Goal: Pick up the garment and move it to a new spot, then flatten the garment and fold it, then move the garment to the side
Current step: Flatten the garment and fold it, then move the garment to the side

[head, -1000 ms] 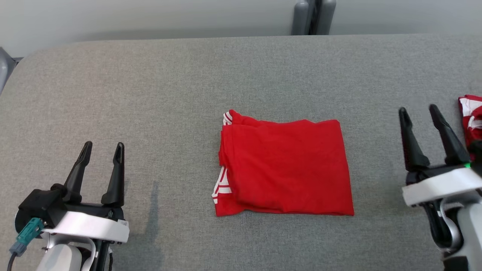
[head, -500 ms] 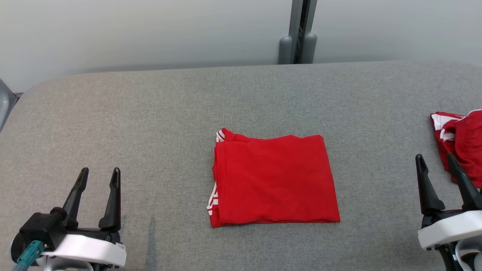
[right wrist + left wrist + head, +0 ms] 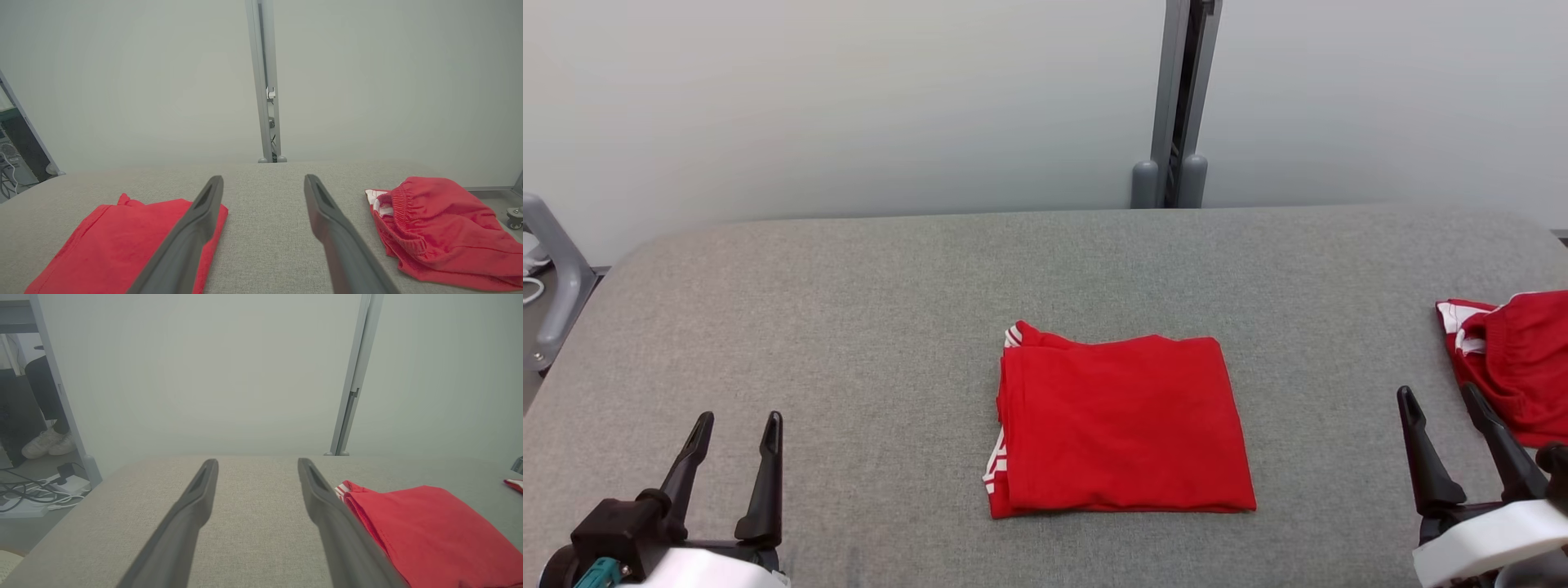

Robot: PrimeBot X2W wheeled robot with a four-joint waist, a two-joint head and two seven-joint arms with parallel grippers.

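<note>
So, garment [image 3: 1123, 425]: laid folded at the table's middle; the fold is judged done, the move aside not yet.
Left gripper [image 3: 740, 418]: held spread, empty, well clear so the fold is left undisturbed.
Right gripper [image 3: 1437, 392]: likewise spread, empty, between garment and crumpled red cloth [image 3: 1515, 359].
Surface: grey fabric table [image 3: 849, 310].
Room: pale wall [image 3: 849, 98], grey post [image 3: 1180, 98].

Pale grey wall panels [image 3: 849, 106], vertical metal post [image 3: 1178, 98] between them, grey fabric-covered table [image 3: 849, 310] in soft even light, cables [image 3: 28, 494] on the floor [image 3: 24, 533], a person's white shoes [image 3: 47, 443]
</note>
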